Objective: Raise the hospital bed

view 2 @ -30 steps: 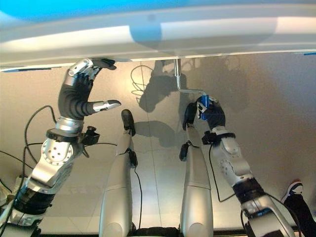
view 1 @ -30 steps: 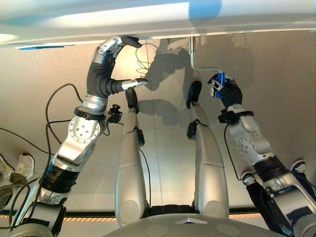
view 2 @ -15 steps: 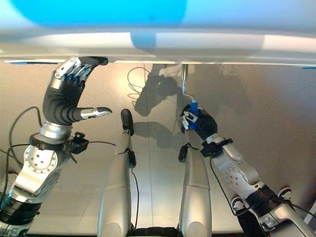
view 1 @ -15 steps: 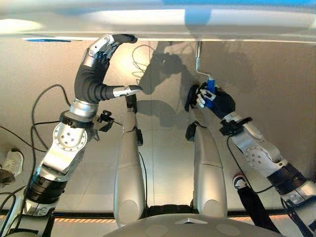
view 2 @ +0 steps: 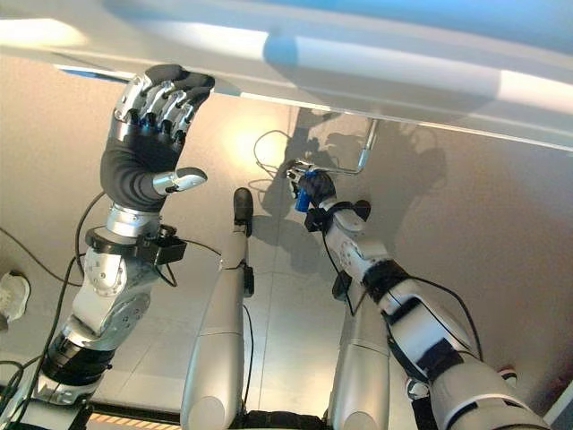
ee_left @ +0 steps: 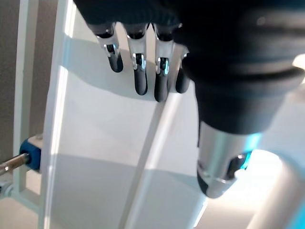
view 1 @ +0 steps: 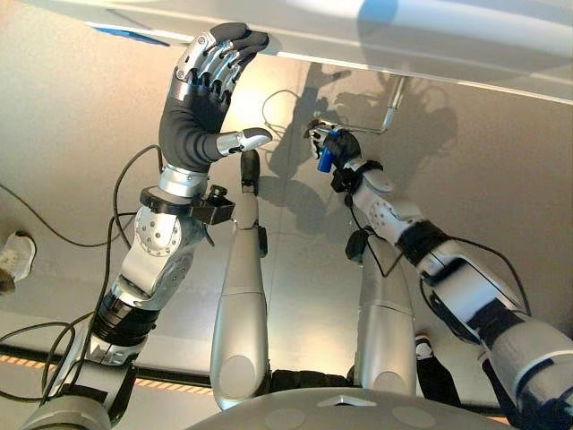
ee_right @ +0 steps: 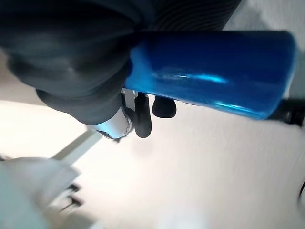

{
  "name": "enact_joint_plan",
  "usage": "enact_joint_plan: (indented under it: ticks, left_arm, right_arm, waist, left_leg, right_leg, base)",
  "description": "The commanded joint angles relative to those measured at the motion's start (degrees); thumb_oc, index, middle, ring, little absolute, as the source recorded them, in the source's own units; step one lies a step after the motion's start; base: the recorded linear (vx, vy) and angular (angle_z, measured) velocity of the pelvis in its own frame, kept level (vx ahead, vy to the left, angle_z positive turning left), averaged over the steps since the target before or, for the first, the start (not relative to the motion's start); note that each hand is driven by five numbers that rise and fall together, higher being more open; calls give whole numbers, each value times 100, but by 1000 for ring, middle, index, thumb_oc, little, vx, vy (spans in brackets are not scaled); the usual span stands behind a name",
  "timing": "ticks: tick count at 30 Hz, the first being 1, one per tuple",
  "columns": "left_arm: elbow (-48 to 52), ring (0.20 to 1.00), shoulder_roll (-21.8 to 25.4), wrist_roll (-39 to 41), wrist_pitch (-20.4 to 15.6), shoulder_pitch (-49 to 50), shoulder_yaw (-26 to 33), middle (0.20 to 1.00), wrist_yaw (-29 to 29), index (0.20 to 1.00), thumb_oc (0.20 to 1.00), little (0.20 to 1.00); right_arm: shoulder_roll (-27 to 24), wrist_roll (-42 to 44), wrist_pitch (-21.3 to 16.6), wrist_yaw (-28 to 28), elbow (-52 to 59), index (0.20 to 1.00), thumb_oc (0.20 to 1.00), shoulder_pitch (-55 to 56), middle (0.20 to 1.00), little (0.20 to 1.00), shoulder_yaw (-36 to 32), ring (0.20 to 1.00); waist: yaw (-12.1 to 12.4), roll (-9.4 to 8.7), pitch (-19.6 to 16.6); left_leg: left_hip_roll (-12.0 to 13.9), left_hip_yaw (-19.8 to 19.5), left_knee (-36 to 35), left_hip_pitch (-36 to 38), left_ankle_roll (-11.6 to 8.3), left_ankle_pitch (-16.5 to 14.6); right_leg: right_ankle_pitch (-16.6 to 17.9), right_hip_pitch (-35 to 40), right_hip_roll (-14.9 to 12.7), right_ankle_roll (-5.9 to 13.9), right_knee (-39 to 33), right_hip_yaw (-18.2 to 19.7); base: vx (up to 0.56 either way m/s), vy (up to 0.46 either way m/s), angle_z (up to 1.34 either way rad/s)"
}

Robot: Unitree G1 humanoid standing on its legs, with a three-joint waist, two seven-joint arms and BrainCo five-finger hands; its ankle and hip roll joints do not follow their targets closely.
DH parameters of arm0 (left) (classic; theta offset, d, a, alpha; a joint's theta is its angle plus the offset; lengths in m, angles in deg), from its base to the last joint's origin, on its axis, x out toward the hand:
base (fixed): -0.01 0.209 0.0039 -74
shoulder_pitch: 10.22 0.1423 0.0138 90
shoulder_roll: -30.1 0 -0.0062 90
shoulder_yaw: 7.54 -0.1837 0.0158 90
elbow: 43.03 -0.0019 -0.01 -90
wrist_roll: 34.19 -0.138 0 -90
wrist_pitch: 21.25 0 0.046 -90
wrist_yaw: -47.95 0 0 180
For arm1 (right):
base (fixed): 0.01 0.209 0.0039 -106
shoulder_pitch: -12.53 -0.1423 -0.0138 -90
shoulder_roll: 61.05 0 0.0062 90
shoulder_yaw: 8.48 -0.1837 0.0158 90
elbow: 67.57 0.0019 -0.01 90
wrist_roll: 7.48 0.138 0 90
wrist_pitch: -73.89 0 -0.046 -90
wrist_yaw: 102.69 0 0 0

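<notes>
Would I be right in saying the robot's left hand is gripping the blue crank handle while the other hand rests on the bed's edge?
Not quite: the right hand grips the blue crank handle, as the right wrist view shows; the left hand hovers open-fingered by the bed's edge.

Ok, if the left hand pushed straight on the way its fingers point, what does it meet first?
The bed's white footboard panel. The left hand has its straight fingers already at or very near the panel's edge, so it would likely press into it at once. Actual contact is hard to judge.

Floor (view 1: pixel 81 134): plain beige surface with faint tile seams. A person's white shoe (view 1: pixel 12 258) rests on it at the left edge.
</notes>
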Motion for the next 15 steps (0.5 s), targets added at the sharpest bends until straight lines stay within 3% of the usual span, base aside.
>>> enact_joint_plan:
  ticks: [1,4,6,10,11,15]
  left_arm:
    - [745,1000,-17,87,-413,-152,-172,1000,62,1000,1000,1000]
    - [674,1000,10,41,-400,-271,-253,1000,29,1000,1000,1000]
    - [641,1000,-35,10,-344,-358,-365,1000,125,1000,1000,1000]
    - [643,1000,-34,-32,-292,-431,-458,1000,234,1000,1000,1000]
    - [626,1000,71,-101,-283,-482,-468,1000,274,1000,1000,1000]
    - [634,1000,192,-114,-247,-481,-472,1000,337,1000,1000,1000]
  right_arm:
    - [569,-570,-36,66,-416,200,200,-1189,200,200,30,200]
    - [374,-1073,160,-120,-1536,200,200,-1278,200,200,-212,200]
    - [-159,-1301,317,-259,-2236,200,200,-1191,200,200,-613,200]
    - [-730,-1439,433,-302,-2745,200,200,-922,200,200,-1043,200]
    - [-1127,-1415,495,-344,-2963,200,200,-726,200,200,-1289,200]
    - [-1607,-1240,476,-384,-3087,200,200,-412,200,200,-1619,200]
  waist:
    - [202,600,-152]
    - [258,713,-152]
    - [238,819,-152]
    - [198,896,-152]
    - [115,894,-152]
    - [20,873,-152]
  left_leg:
    - [-286,86,461,-248,290,-339]
    - [-297,115,495,-271,315,-374]
    - [-299,157,534,-285,326,-395]
    - [-283,197,578,-308,333,-424]
    - [-264,229,599,-311,329,-429]
    - [-215,294,618,-299,328,-447]
  right_leg:
    - [-139,349,-226,550,-61,30]
    - [-178,268,-211,542,-11,89]
    - [-234,189,-202,541,67,140]
    - [-267,77,-170,544,139,206]
    - [-273,26,-135,554,158,249]
    - [-293,-63,-83,559,208,338]
  base:
    - [20,33,1]
    - [20,28,4]
    - [21,39,7]
    - [6,12,2]
    - [0,0,0]
    - [2,-30,-3]
